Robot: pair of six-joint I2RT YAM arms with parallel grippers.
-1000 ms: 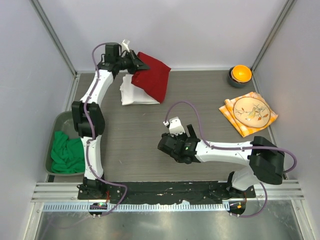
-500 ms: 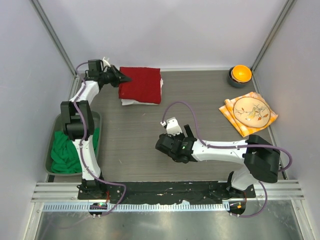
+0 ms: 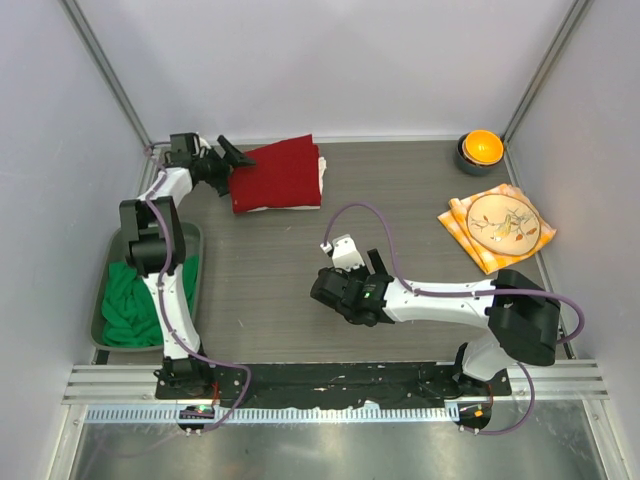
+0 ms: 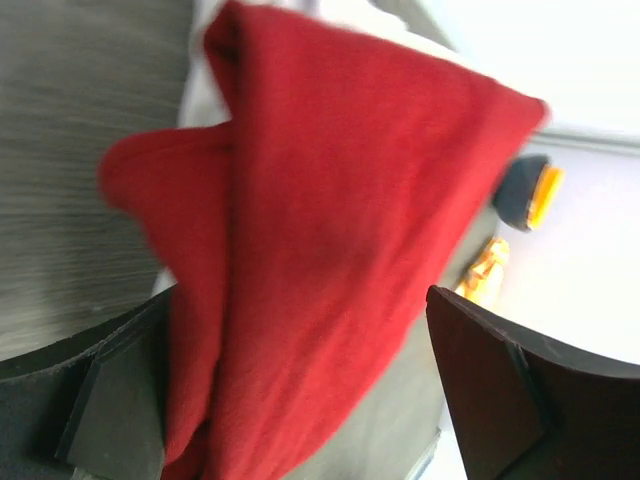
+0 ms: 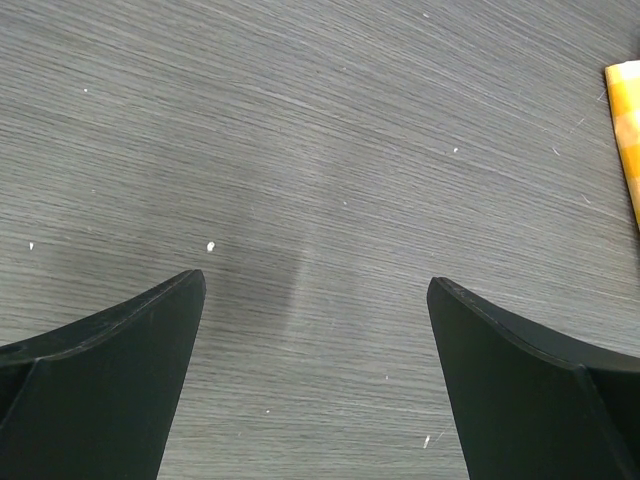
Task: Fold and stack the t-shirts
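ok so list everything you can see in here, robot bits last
bright red cotton t-shirt: one, red, folded at the far left of the table, on top of the white one
white cotton t-shirt: one, white, under the red one, only its edges showing
green cotton t-shirt: one, green, bunched in the tray
grey plastic tray: one, grey, left edge of the table
orange patterned cloth with a circle print: one, orange and cream, flat on the right side
dark grey bowl: one, far right corner, something orange inside
dark wood-grain table: one
left end effector: one, black, open at the red t-shirt's edge
right end effector: one, black, open over bare table
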